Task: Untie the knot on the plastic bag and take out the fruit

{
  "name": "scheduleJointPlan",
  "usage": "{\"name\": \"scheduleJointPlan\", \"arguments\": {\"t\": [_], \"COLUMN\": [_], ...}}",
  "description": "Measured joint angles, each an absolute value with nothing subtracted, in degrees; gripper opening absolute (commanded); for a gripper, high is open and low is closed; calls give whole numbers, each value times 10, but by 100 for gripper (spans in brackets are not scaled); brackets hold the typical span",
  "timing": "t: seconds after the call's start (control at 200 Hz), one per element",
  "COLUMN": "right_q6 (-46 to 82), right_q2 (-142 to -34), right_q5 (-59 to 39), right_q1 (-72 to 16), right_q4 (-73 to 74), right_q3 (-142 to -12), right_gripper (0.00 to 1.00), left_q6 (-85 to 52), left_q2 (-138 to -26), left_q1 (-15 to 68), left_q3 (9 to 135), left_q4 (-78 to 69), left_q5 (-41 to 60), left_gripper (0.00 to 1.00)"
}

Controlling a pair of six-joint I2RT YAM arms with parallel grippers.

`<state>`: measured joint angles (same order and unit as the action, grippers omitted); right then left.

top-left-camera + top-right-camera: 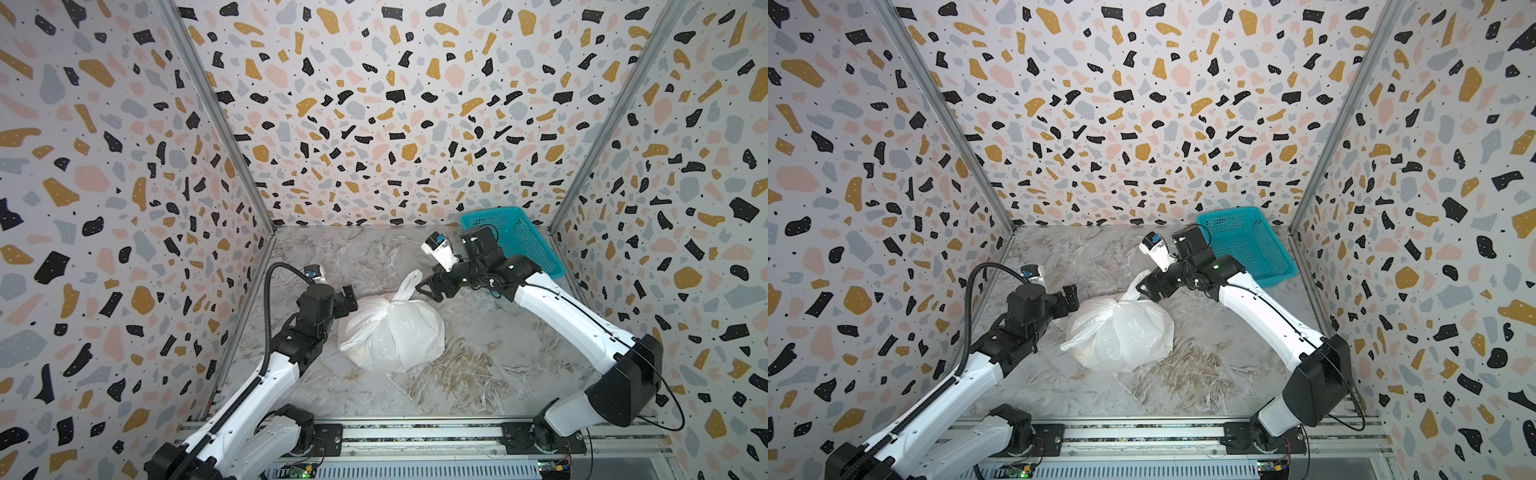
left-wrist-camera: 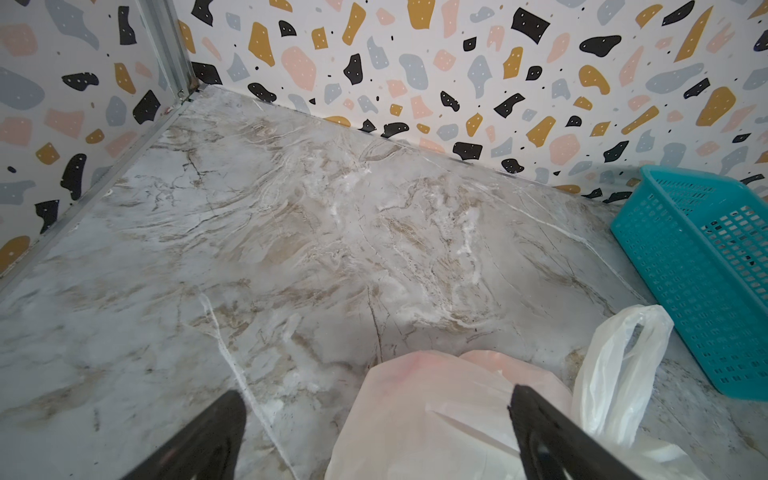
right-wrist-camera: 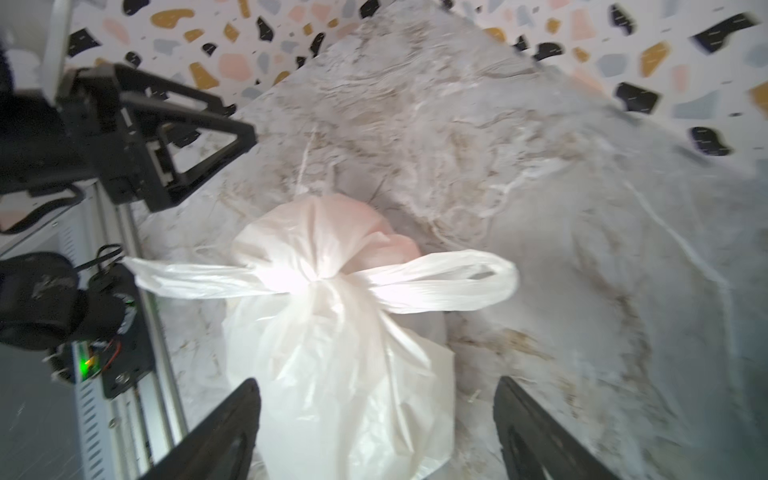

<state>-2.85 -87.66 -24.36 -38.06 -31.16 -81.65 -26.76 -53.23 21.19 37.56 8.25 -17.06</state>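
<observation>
plastic bag (image 1: 390,332): white, thin, crinkled. it is laid near the middle of the table (image 1: 478,365), between the two arms.

knot (image 3: 328,278): found tied, on top of the bag. a handle loop (image 3: 453,282) is seen sticking out on either side of it.

fruit: none is taken out. the contents are hidden by the film, and only a pinkish shape (image 3: 365,220) is made out through it.

right pincer (image 1: 430,289): the jaws are spread and nothing is held. it is poised just beside the raised loop at the far right of the bag.

left pincer (image 1: 351,297): the jaws are spread wide and nothing is held. it is placed just beside the bag's far left side; contact cannot be told.

step in hand (judged): the untying, at its very start. no part of the task is counted as done.

next move (judged): one loop is to be pinched close to the knot and drawn back through it, while the bag is steadied by the other pincer. the film may be torn, or the knot tightened, by a wrong pull.

surface: flat, with a grey-beige marble pattern. a teal basket (image 1: 523,245) is set near the far right corner, apart from the bag.

room: three walls (image 1: 374,104) are covered in black, ochre, pink and grey flecks. a metal rail (image 1: 415,432) is run along the front edge.
</observation>
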Motion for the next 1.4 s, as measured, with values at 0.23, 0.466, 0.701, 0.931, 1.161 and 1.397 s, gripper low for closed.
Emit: {"name": "scheduleJointPlan", "arguments": {"t": [0.23, 0.466, 0.701, 0.931, 1.161, 1.397], "right_q6": [-26, -27, -36, -65, -112, -119], "right_q2": [-957, -1011, -1014, -1003, -904, -829], "right_q5": [-242, -233, -212, -194, -199, -194], "right_q1": [-450, -459, -459, -445, -410, -408], "right_q4": [-307, -287, -256, -188, -136, -128], "right_q3": [-798, -796, -811, -825, -750, -605], "right_gripper": [81, 33, 0, 0, 0, 0], "left_q6": [-268, -268, -267, -261, -241, -212], "left_q2": [-530, -521, -519, -536, -559, -603], "left_q1": [212, 212, 212, 212, 212, 217], "left_q3": [375, 375, 375, 397, 446, 452], "left_q4": [100, 116, 126, 128, 112, 97], "left_q5": [-169, -168, -170, -166, -134, -58], "left_gripper": [100, 100, 100, 100, 99, 100]}}
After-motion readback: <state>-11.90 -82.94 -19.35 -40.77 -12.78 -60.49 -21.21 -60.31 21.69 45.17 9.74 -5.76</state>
